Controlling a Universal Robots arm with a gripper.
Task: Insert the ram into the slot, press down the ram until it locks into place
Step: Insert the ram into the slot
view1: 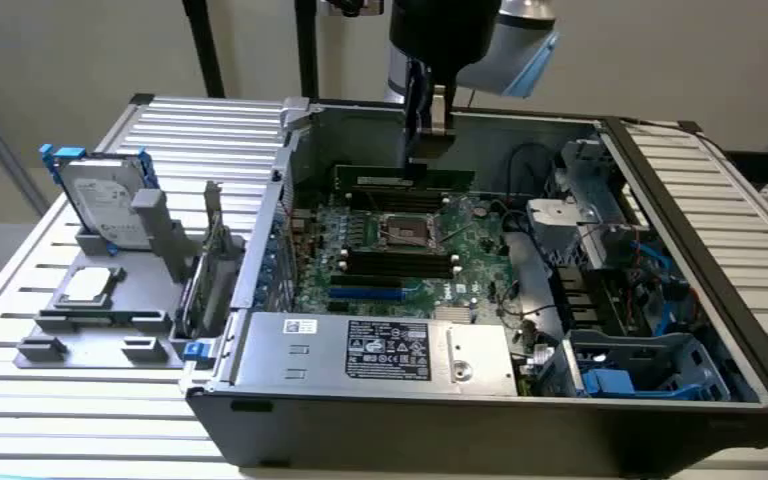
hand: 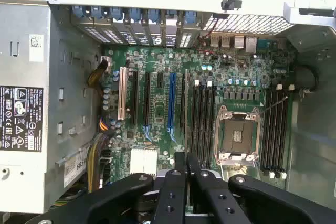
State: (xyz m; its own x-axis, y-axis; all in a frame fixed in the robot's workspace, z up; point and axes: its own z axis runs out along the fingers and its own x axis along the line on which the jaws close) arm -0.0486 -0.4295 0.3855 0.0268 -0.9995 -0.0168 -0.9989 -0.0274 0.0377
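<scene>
While the gripper (view1: 426, 156) clamps its upper edge, the ram (view1: 391, 179), a long green stick with a pale label, hangs level over the motherboard (view1: 480, 228) on the near side of the CPU socket (view1: 408, 232); its chips are indistinct.

The tabletop (view1: 37, 410) is a pale metal surface of parallel ribbed slats, running under everything and showing on both sides. Two things rest directly on it — an open black computer case (view1: 491, 425), lying on its side across the middle and the exterior view's right, and a flat grey holder tray (view1: 91, 340), just beside the case on the exterior view's left
</scene>
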